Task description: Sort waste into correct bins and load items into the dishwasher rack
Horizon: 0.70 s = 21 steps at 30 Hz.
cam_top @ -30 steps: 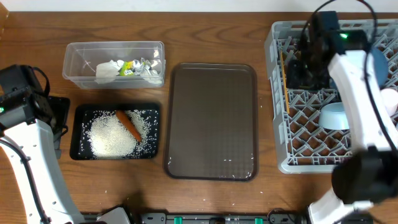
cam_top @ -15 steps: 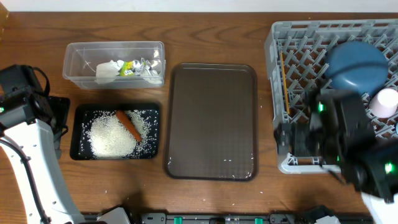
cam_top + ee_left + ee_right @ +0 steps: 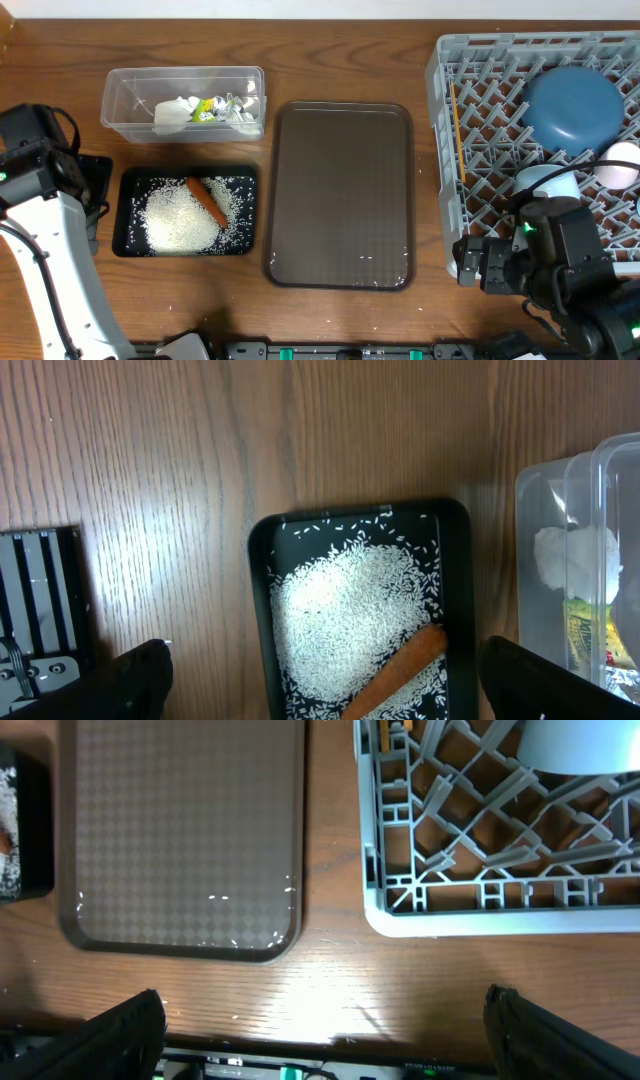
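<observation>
The clear tub [image 3: 120,95] holds the crumpled napkin [image 3: 172,113] and the foil wrappers [image 3: 215,107]. In the black tray [image 3: 188,172] lie the rice heap [image 3: 180,222] and the carrot [image 3: 207,200]. The grey rack [image 3: 441,150] carries the dark blue plate [image 3: 573,107], the light blue bowl [image 3: 545,182], the white cup [image 3: 621,165] and the chopsticks [image 3: 458,135] along its left side. My left gripper [image 3: 95,200] [image 3: 325,695] is open left of the black tray, holding nothing. My right gripper [image 3: 478,268] [image 3: 325,1030] is open and holds nothing, high above the rack's near left corner.
A large brown serving tray [image 3: 340,195] lies between the bins and the rack, with nothing on it. The right wrist view shows its near edge [image 3: 180,945], the rack's front wall [image 3: 500,923] and the table's front edge. A black slotted block [image 3: 40,600] lies left of the black tray.
My right arm has drawn back from over the rack's far left part to above the rack's near left corner, and its jaws have opened. Plate, bowl and cup now show. The left arm is still.
</observation>
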{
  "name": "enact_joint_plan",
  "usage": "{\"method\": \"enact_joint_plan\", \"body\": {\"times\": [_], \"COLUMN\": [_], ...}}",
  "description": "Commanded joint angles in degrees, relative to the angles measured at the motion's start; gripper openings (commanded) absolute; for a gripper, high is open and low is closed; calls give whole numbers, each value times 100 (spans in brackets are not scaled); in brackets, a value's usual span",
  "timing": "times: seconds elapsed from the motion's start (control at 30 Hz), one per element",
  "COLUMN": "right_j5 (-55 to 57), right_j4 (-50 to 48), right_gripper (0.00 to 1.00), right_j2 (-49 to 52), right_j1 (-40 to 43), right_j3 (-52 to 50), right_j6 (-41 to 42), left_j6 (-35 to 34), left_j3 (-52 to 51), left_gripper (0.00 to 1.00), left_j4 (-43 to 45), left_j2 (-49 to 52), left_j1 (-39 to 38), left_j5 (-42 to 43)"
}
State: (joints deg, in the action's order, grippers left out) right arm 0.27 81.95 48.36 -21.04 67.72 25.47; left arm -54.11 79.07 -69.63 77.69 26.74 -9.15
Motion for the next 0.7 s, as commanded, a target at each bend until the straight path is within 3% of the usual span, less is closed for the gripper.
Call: {"method": "enact_joint_plan", "body": {"times": [0.0, 0.2, 0.4, 0.67], "right_j5": [210, 358, -1023, -1381], "right_j4": [101, -564, -2618, -5410], "right_gripper": [99, 99, 99, 99], "right_j2": [-4, -79, -994, -2743], "right_j1": [-68, 7, 844, 1718], "right_j3": [-44, -291, -1550, -3748], "right_j6": [-26, -494, -2044, -2149], "left_j6": [52, 50, 50, 50], "left_j3": [39, 39, 39, 39], "left_gripper": [99, 99, 99, 99], "left_j4": [-20, -20, -20, -20], "left_j2": [28, 28, 28, 28], "left_j1": [24, 24, 24, 24], "left_j5": [-31, -31, -31, -31]}}
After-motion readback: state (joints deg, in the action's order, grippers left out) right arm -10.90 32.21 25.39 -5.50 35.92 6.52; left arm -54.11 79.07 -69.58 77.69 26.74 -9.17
